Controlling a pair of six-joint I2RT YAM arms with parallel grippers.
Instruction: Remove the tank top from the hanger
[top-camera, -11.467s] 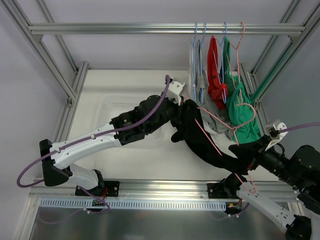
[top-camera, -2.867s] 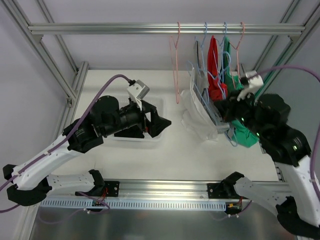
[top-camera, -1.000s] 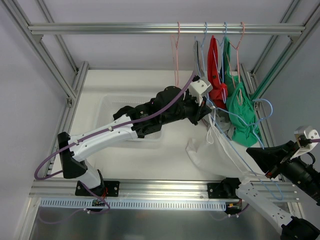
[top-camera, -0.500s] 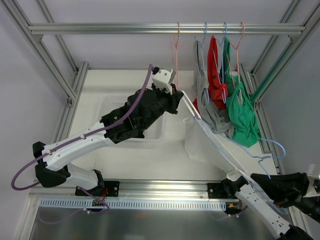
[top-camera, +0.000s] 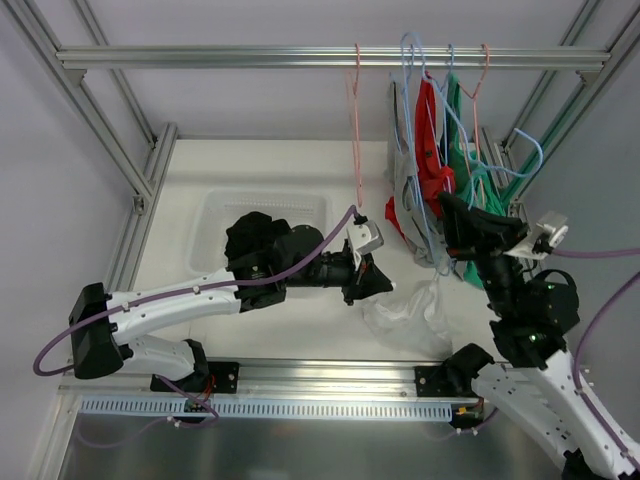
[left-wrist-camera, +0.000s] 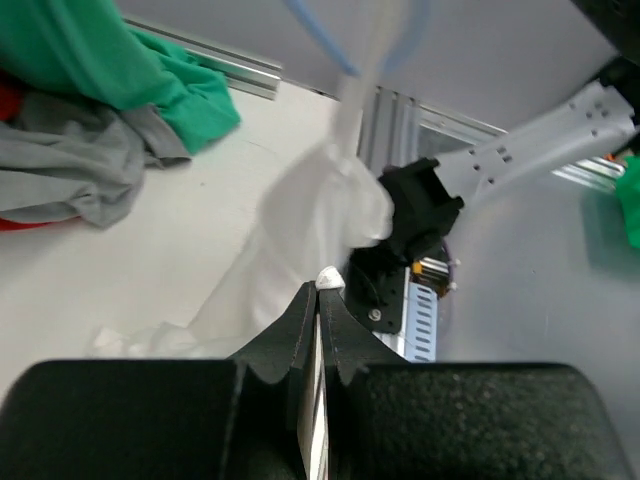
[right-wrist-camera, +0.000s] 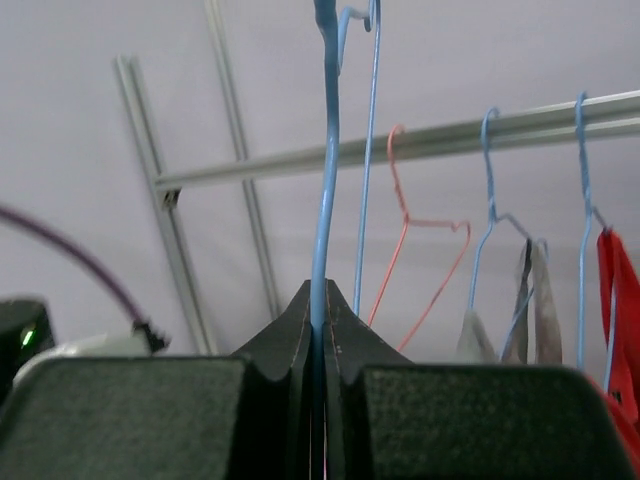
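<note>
Now my left gripper (left-wrist-camera: 319, 292) pinches the top (left-wrist-camera: 300, 225) above the middle of the tabletop. My right gripper (right-wrist-camera: 320, 310) is clamped on the hanger (right-wrist-camera: 326, 150).

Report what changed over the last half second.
The left hand dropped toward the near edge, dragging the white tank top down onto the table. The right hand swung up from the near right corner, lifting the blue hanger toward the rail. Both grips held; the other hung garments stayed.
</note>
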